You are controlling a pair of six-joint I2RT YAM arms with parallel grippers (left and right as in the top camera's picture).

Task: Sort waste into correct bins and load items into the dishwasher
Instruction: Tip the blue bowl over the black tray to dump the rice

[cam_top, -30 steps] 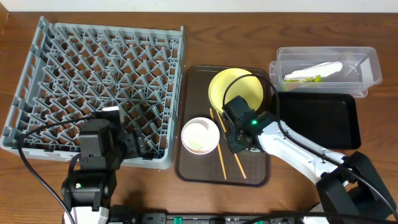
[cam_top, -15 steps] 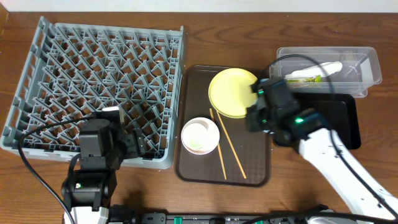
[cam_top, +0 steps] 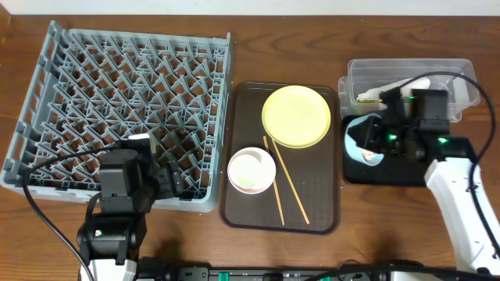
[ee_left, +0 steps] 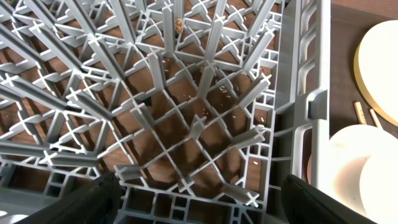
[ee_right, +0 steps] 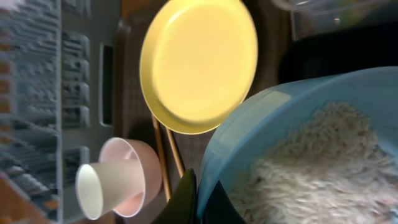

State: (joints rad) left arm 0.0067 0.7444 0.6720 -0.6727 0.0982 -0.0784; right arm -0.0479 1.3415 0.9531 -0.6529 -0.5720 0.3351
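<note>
My right gripper (cam_top: 376, 139) is shut on the rim of the light blue bowl (cam_top: 362, 142), held tilted over the black tray (cam_top: 426, 152). In the right wrist view the bowl (ee_right: 311, 106) holds beige rice crumbs (ee_right: 323, 162), and the fingers (ee_right: 205, 196) pinch its rim. The yellow plate (cam_top: 296, 115), the pale pink bowl (cam_top: 251, 169) with the small white cup (ee_right: 99, 190) in it, and two chopsticks (cam_top: 285, 183) lie on the brown tray. The clear tub (cam_top: 461, 74) holds the napkin (cam_top: 406, 86) and wrapper (cam_top: 379, 97). My left gripper (cam_top: 173, 181) is open over the grey rack's (cam_top: 117, 101) front right corner.
The dark brown serving tray (cam_top: 320, 211) lies between the rack and the bins. In the left wrist view a few crumbs lie on the wood under the rack (ee_left: 186, 112), and my open fingers (ee_left: 199, 205) straddle its front edge. Cables run along the table's front.
My right gripper has carried the light blue bowl from the brown tray rightward to above the black tray. The yellow plate is now uncovered. The left arm has not moved.
</note>
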